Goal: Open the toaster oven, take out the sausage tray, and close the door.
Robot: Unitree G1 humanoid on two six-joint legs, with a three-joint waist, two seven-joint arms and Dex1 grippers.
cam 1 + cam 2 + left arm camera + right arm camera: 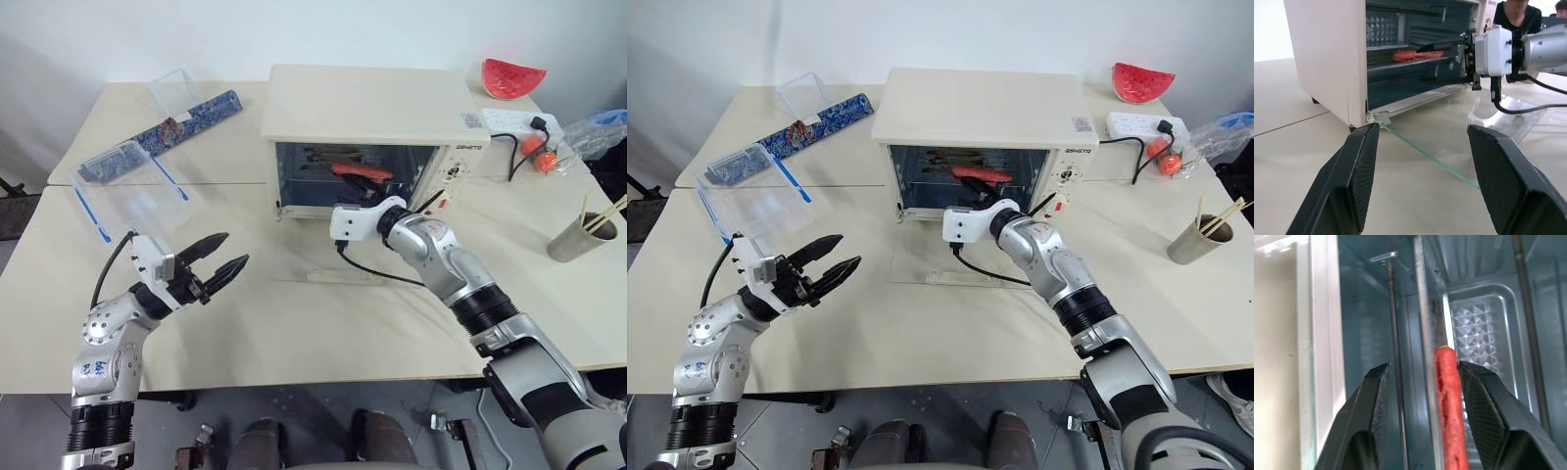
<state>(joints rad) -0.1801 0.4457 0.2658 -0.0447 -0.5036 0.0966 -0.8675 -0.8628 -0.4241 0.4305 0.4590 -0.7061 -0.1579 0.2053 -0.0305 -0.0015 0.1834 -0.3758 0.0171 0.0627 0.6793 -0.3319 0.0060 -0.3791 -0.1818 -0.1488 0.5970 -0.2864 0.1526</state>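
Toaster oven (pixel 372 108): cream box at the far middle of the table (pixel 294 343), door (pixel 1459 142) dropped flat toward the near side. Sausage tray (pixel 1415 61): inside on its rail, a red sausage (pixel 361 171) on it. Right gripper (pixel 1422 377): reaching into the cavity, fingers spread either side of the tray edge and sausage, not yet clamped. Left gripper (pixel 216 259): near left, released, holding nothing. Around: clear plastic box (pixel 127 186) far left, watermelon slice (pixel 511 76), power strip (pixel 519 122), cup of chopsticks (pixel 583 235) right.

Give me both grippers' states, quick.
Left gripper: open, empty.
Right gripper: open inside the oven, fingers astride the tray edge and sausage.
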